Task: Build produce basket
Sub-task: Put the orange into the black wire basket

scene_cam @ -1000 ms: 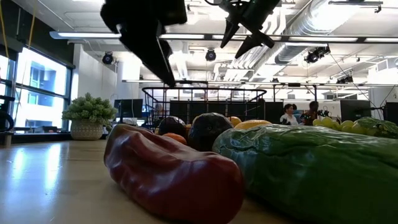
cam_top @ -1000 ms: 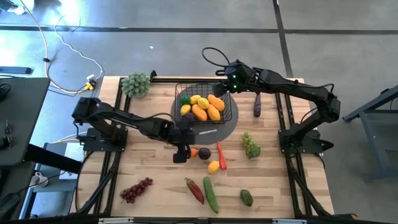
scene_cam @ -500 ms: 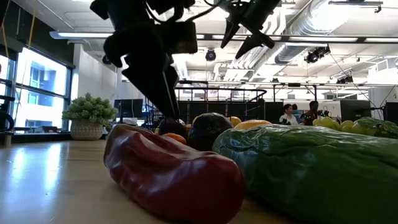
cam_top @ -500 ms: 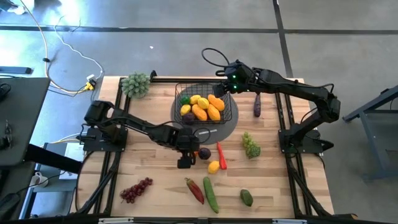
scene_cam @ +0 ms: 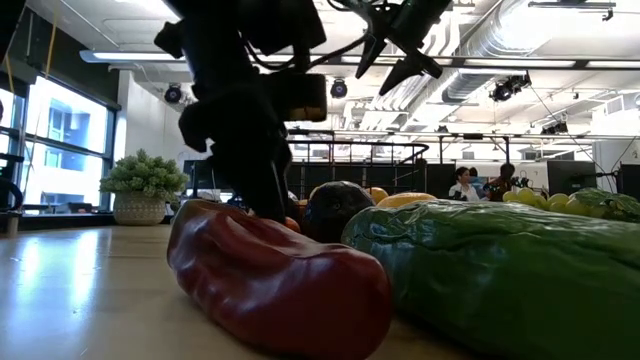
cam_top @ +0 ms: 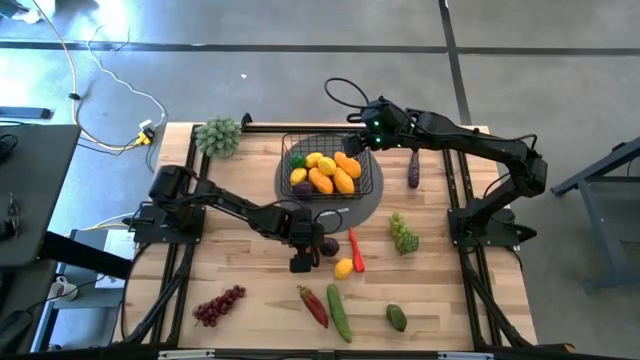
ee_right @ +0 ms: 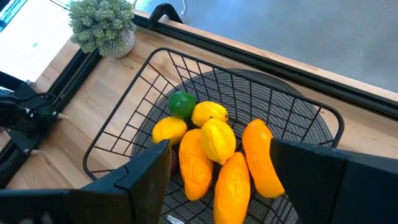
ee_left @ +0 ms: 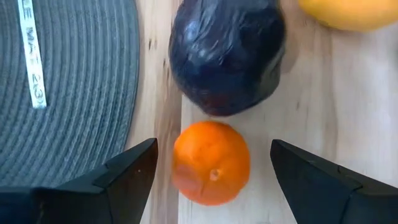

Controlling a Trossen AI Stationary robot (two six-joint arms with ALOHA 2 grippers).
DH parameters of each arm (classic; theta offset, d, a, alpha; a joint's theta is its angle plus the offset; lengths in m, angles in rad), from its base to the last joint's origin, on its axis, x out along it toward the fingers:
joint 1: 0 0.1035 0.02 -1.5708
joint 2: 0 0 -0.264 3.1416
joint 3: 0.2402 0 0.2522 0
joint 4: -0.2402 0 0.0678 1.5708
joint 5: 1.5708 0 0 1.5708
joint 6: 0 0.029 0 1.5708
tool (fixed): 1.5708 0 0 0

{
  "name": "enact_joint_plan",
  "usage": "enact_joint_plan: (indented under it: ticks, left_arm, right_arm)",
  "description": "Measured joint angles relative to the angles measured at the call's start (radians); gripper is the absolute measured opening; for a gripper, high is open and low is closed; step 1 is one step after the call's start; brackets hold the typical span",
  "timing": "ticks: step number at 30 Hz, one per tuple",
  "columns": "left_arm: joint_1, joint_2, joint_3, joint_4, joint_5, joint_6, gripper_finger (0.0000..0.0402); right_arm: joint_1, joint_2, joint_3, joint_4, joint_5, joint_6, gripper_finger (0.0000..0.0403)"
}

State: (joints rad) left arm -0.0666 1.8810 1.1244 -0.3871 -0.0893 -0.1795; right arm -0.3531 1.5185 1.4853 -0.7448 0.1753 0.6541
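Produce in the basket [ee_right: 118, 134] we count as eight pieces: three lemons [ee_right: 217, 140], three mangoes [ee_right: 260, 158], one green lime [ee_right: 182, 104] and one small purple fruit. Our basket stands on the grey mat [cam_top: 368, 196] near the far edge of the bench. Our left gripper [ee_left: 211, 168] hangs spread wide around one small orange [ee_left: 211, 163], beside one dark aubergine [ee_left: 227, 56], without touching. Our right gripper [ee_right: 217, 171] hovers released above the basket, holding nothing.

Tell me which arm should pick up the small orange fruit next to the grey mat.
The left. The left gripper is open with the small orange fruit between its fingers, beside the grey mat. The right gripper hovers open over the basket, farther away.
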Motion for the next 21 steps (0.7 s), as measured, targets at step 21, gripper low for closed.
enact_joint_plan:
  ticks: [21]
  left_arm:
    - [0.001, 0.010, 0.000, -0.024, 0.001, 0.079, 0.0162]
  right_arm:
    - [0.000, 0.000, 0.000, 0.000, 0.001, 0.019, 0.0255]
